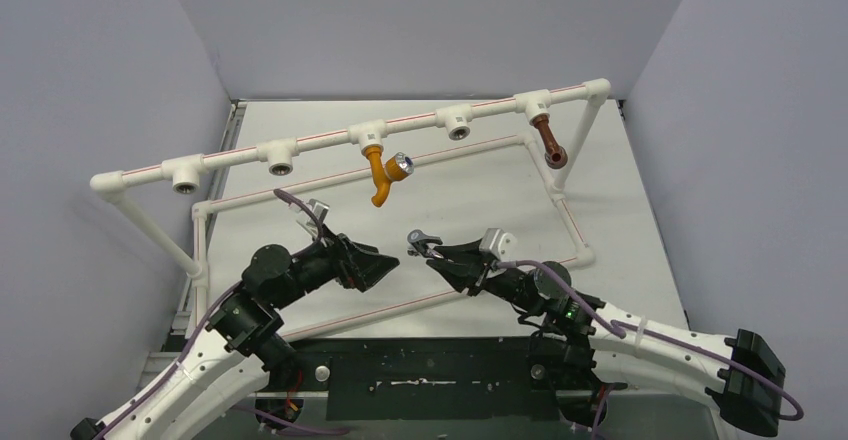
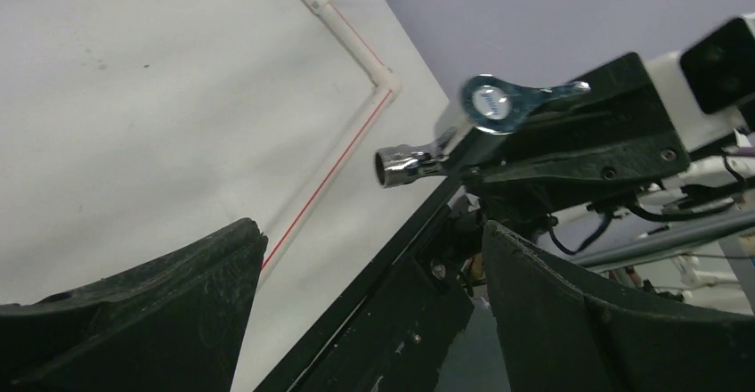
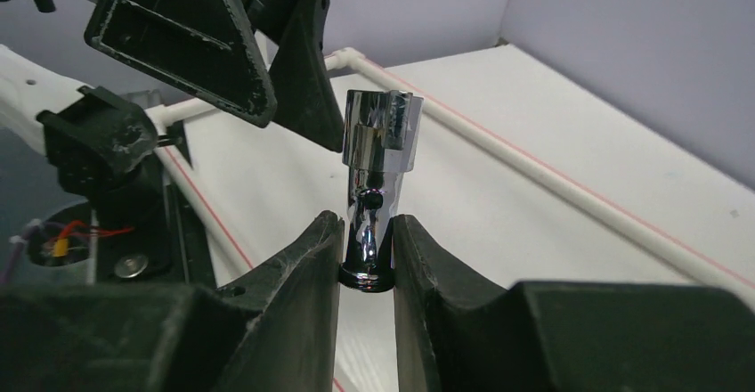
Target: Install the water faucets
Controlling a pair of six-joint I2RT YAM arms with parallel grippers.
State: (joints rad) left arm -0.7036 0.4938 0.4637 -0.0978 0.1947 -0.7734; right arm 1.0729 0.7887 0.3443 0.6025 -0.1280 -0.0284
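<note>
My right pincer [image 3: 367, 232] clamps the shiny silver lever-handled faucet [image 3: 378, 156], left pincer [image 2: 371, 232] apart; I'd present its apparently threaded tip square to the white socket [image 1: 459, 131].

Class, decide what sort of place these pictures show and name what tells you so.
Probably a robot test cell: plain grey walls enclose a table bearing a white pipe frame with open sockets, and the right pincer grips a silver faucet.

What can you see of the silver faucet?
The silver faucet is shiny chrome-looking metal: a barrel body, a flat lever handle with a round cap, and an open tubular end. The right gripper is shut on its body, holding it off the table. Nothing else touches it; it is not yet installed.
</note>
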